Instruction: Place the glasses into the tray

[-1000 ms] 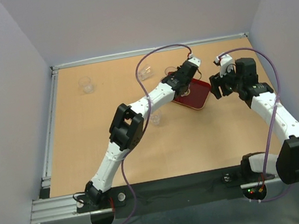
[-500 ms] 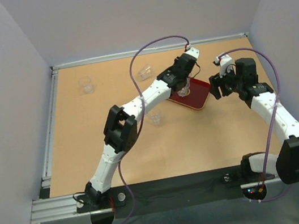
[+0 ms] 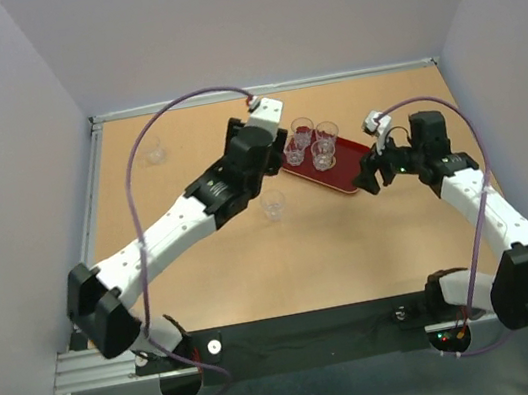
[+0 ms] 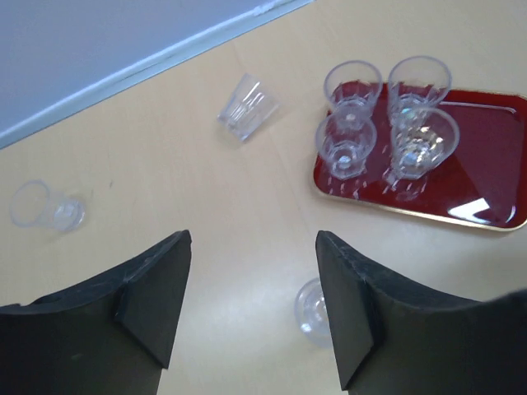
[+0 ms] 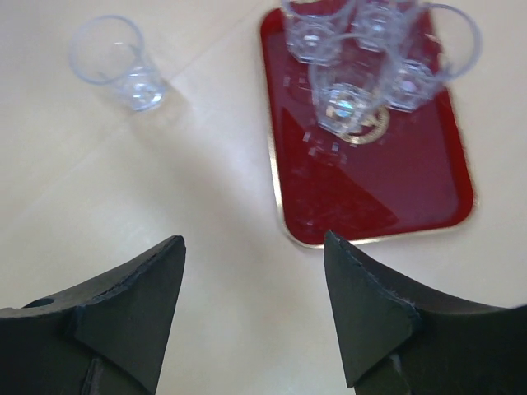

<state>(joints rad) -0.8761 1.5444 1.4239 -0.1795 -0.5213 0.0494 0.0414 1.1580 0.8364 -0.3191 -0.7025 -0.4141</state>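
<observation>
**Standing four glasses on the red tray**

Four short, clear glasses [image 3: 323, 155] stand upright in a tight cluster at one end of the tray [image 3: 353, 170]. The tray is a dark red rectangle with rounded corners and a thin gold line along its raised rim. Its gold emblem [image 5: 362, 125] shows through the base of one glass.

Off the tray, a lone glass [image 3: 272, 204] stands on the table [image 3: 195, 270] near the loaded end. A tipped glass [image 4: 245, 107] lies on its side a little beyond that end, and a far glass [image 4: 41, 206] sits well apart from the tray on the same side.

The left gripper [image 4: 251, 243] hangs with fingers spread and nothing between them. Half a second ago it was over the tray, and it has since drawn back off the loaded end. The right gripper [image 5: 253, 243], also spread and empty, has shifted slightly beside the tray's opposite end.
</observation>
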